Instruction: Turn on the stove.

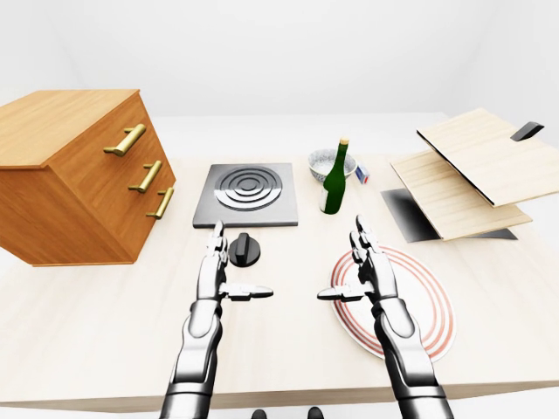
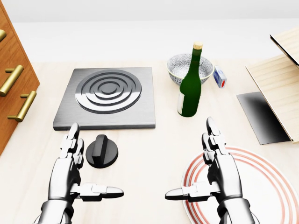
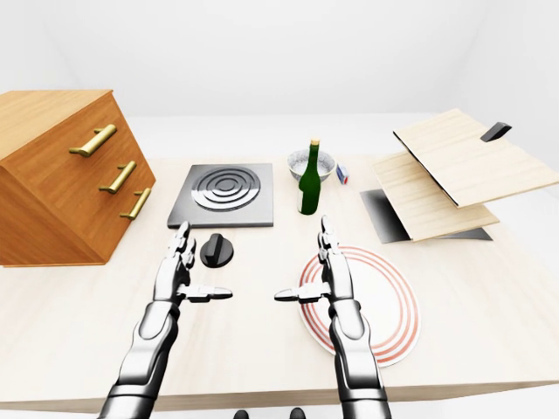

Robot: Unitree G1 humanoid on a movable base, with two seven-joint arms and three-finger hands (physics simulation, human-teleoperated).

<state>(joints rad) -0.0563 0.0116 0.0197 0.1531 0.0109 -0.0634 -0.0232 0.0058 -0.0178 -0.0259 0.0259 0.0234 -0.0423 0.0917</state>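
Left hand [image 2: 70, 170] fingers [image 2: 73, 135] spread flat and open, thumb sticking out toward 3 o'clock, holding nothing; fingertips sit just beside the round black stove knob [image 2: 102, 150], at its 9 o'clock, contact cannot be told. Right hand [image 2: 219, 172] likewise open and empty, fingers straight, thumb pointing to 9 o'clock, hovering over the 9 o'clock edge of the white round plate with red concentric rings [image 2: 261, 186]. The knob lies on the pale wooden surface [image 2: 149, 140], its raised grip bar running roughly 12 to 6 o'clock, just at 6 o'clock of the square grey metal stove plate with a ringed round burner [image 2: 108, 95]; knob and plate apart. At 3 o'clock of the stove plate stands an upright dark green glass bottle with a tan cork top [image 2: 190, 86]; right behind it at its 12 o'clock, a patterned grey-white bowl [image 2: 180, 65]. A small blue-and-white box with a red end [image 2: 219, 77] lies at 3 o'clock of the bowl. At the far 3 o'clock side, tilted light wooden boards [image 1: 472, 170] over a dark flat panel [image 2: 259, 116]. At 9 o'clock, an orange-brown wooden drawer cabinet with brass bar handles [image 1: 79, 179].
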